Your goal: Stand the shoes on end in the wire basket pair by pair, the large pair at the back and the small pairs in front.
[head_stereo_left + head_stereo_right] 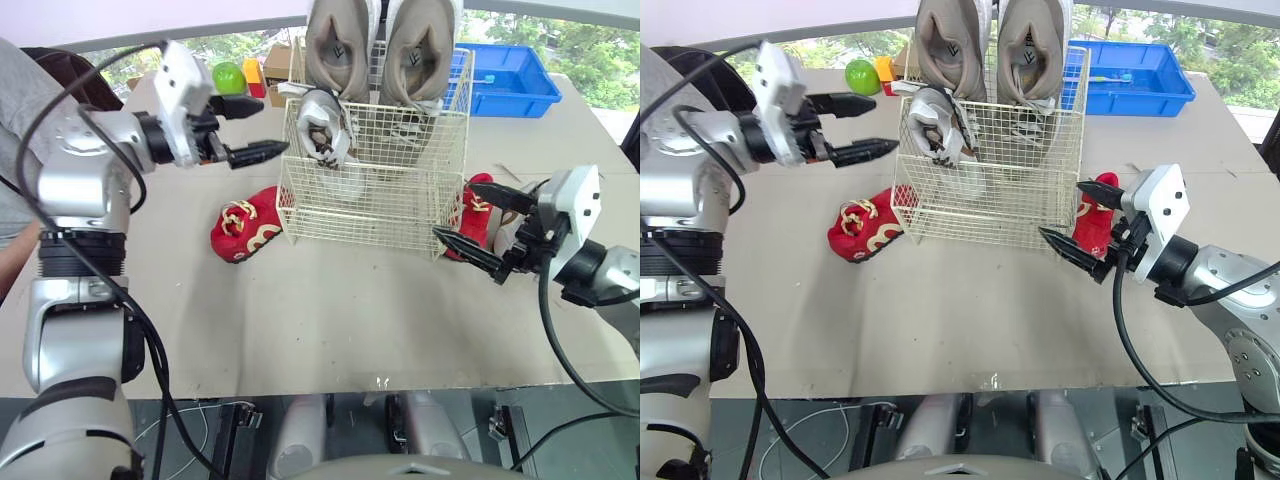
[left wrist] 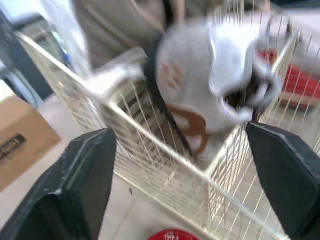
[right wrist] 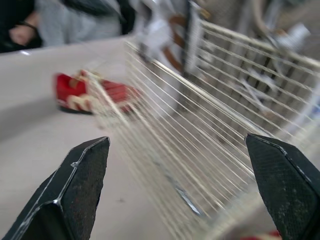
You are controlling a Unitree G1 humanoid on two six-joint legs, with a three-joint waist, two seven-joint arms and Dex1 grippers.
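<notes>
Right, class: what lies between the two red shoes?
The wire basket stands between the left red shoe and the right red shoe, seen in the left eye view.

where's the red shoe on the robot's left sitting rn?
Head views: the red shoe lies on the table on the robot's left, outside the wire basket, at its front-left corner.

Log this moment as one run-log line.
large pair upright at wire basket back | white shoe in front | left red shoe, right red shoe on table beside it | left gripper open | right gripper open
</notes>
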